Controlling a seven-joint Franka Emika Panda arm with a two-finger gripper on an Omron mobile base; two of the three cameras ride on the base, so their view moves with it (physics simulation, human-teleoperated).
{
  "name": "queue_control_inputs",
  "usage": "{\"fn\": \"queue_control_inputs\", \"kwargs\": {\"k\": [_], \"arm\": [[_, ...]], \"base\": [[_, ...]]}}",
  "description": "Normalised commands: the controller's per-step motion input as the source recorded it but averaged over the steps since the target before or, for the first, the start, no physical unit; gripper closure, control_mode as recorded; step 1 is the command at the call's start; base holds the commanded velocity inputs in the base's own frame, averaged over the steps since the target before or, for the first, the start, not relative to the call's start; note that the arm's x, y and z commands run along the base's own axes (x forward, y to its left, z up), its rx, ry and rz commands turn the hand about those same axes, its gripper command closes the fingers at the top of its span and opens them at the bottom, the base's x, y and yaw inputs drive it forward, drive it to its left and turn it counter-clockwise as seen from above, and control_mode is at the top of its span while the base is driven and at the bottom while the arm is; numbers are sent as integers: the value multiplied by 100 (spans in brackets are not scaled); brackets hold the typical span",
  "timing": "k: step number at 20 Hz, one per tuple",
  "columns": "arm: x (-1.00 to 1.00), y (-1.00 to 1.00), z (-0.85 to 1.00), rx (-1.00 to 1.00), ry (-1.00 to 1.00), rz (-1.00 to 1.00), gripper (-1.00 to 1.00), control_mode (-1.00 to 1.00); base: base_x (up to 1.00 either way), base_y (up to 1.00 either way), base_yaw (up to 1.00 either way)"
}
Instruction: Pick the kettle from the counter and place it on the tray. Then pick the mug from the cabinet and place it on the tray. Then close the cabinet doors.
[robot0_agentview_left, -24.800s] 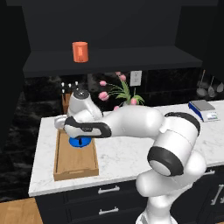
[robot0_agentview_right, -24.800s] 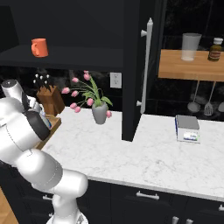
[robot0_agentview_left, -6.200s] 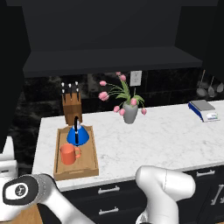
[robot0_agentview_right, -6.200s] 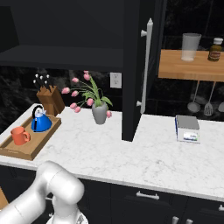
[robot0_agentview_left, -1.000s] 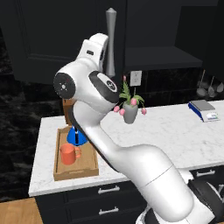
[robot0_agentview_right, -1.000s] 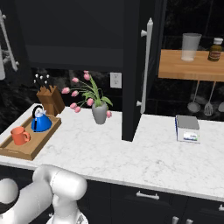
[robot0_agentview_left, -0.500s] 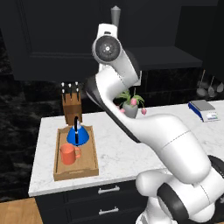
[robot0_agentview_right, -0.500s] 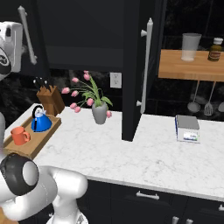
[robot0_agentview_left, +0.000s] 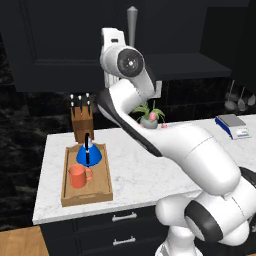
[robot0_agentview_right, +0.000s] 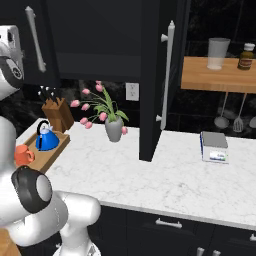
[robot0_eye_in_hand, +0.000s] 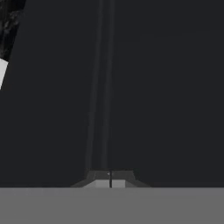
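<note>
Counter (robot0_agentview_left: 150, 175): tray (robot0_agentview_left: 86, 192) lengthwise front-to-back

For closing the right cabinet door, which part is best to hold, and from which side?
Probably the long vertical silver bar handle on the right cabinet door. The door stands open, edge-on to the counter, and the bar stands clear of its face. Close the fingers across it from that side.

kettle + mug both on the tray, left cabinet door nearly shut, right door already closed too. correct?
Not quite: the right cabinet door is wide open, standing edge-on out over the counter in the right base view. The rest holds: the kettle and mug sit on the tray, and the left cabinet door is swung almost shut.
</note>
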Motion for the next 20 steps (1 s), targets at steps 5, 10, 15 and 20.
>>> {"fn": "queue_control_inputs", "kwargs": {"k": [5, 10, 15, 20], "arm": [[63, 5, 25, 0, 18, 5, 100, -100], [75, 18, 0, -1, 8, 0, 100, -100], [72, 39, -34, -8, -4, -2, 100, -100], [77, 28, -58, -8, -8, -5, 100, -100]], "base": [[0, 0, 0], [0, 0, 0], [0, 0, 0], [0, 0, 0]]}}
